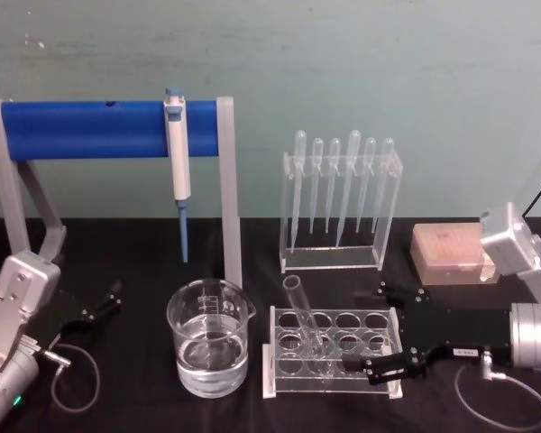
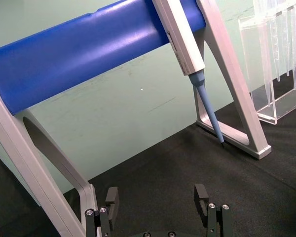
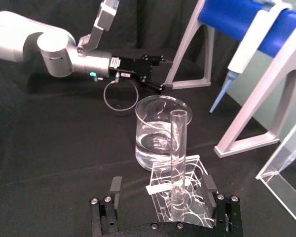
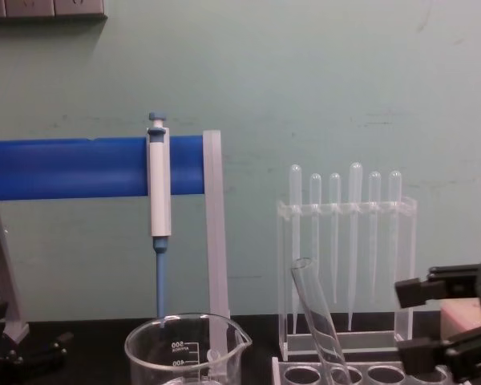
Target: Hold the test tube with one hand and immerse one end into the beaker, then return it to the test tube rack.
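Note:
The test tube [image 1: 305,317] leans in a clear rack [image 1: 272,356] at the table's middle, its open top tilted toward the beaker [image 1: 208,338], which holds water just left of the rack. My right gripper [image 1: 368,329] is open at the rack's right side, one finger on each side of the rack's end, short of the tube. In the right wrist view the tube [image 3: 178,153] stands ahead of the gap of the right gripper [image 3: 163,193], with the beaker [image 3: 160,133] behind. My left gripper [image 1: 104,305] is parked open at the far left.
A grey stand with a blue bar [image 1: 90,128] holds a white-and-blue pipettor [image 1: 178,153] behind the beaker. A clear rack of plastic pipettes [image 1: 341,203] stands behind the tube rack. A beige box [image 1: 446,253] sits at the back right.

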{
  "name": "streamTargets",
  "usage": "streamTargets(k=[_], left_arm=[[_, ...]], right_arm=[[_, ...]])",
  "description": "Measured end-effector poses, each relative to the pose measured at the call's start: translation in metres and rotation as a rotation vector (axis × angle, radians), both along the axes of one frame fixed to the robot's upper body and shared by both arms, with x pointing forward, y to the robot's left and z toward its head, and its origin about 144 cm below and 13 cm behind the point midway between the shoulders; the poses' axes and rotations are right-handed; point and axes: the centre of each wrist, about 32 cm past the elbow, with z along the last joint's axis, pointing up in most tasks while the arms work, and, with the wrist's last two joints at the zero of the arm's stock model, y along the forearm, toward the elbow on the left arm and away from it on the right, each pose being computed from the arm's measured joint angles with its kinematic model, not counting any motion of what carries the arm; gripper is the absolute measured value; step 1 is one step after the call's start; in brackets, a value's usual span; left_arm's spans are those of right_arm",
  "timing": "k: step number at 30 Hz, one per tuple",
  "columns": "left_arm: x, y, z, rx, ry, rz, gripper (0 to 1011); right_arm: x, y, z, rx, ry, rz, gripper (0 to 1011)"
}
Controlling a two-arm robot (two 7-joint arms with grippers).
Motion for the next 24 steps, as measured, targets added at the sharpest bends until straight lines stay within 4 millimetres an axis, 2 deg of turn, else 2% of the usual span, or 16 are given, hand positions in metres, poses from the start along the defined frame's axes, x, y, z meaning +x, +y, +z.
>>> streamTargets(k=[24], left_arm=[[0.0,0.0,0.0,0.0,0.0,0.0,1000]], right_arm=[[0.043,0.04,0.001,-0.053,0.032,0.044,1003]])
